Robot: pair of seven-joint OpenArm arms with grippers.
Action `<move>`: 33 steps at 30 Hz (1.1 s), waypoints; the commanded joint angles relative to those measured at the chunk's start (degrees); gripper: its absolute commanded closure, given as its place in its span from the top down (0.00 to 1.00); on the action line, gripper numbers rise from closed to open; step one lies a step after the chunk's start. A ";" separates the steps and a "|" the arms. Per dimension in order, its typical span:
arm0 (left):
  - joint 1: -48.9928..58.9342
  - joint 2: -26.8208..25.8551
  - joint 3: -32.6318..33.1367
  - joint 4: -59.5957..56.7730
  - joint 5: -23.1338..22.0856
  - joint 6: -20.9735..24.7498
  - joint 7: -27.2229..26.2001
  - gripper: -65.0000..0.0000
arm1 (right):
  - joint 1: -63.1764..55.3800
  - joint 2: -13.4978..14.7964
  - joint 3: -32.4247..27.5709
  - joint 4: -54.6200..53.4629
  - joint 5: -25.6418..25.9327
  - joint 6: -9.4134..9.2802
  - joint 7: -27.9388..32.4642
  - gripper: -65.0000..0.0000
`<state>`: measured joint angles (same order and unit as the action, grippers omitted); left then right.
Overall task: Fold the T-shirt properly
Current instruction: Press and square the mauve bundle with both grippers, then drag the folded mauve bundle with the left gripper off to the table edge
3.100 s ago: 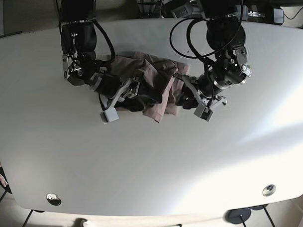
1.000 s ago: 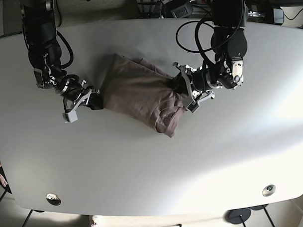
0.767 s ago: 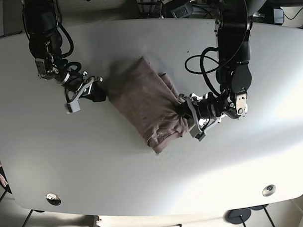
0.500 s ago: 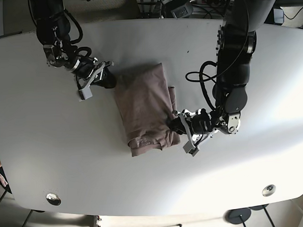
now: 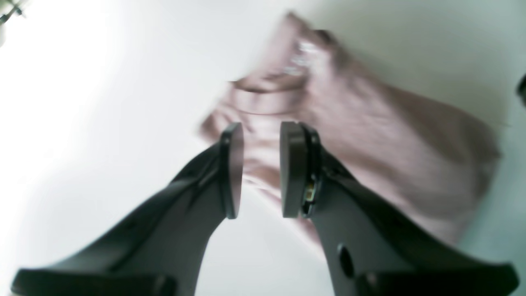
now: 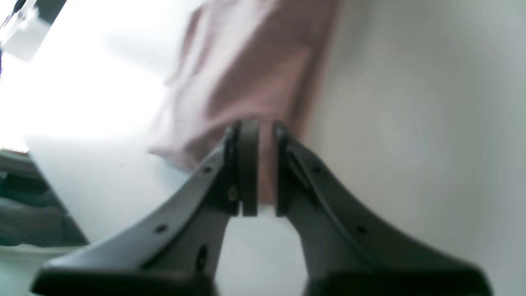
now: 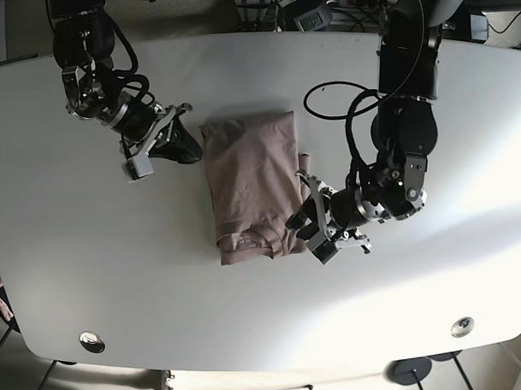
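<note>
Since the shirt [image 7: 252,187] is limp and light, pinch corners; left hand [image 5: 261,168] slightly parted and empty, right hand [image 6: 265,166] nearly closed, empty.

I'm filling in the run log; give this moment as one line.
shirt: folded, flat on table | left gripper: open, off cloth | right gripper: nearly closed, empty

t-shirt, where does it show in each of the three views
Base: the T-shirt lies folded at table centre, between the two arms.
Left wrist: it fills the upper right, beyond the left pincer, whose jaws stand apart.
Right wrist: it sits top centre, beyond the right pincer, jaws nearly together.
Shared landmark: the white table.
</note>
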<state>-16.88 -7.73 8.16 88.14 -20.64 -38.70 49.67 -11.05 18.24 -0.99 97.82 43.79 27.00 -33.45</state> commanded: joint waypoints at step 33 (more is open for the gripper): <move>2.95 2.14 8.76 1.31 -1.03 27.75 -14.02 0.35 | 3.80 -3.87 4.20 -4.77 -6.47 2.67 -0.88 0.08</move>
<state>-12.53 -5.74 17.39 88.12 -21.10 -9.72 37.26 -7.97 13.50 3.01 91.83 36.32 29.58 -35.83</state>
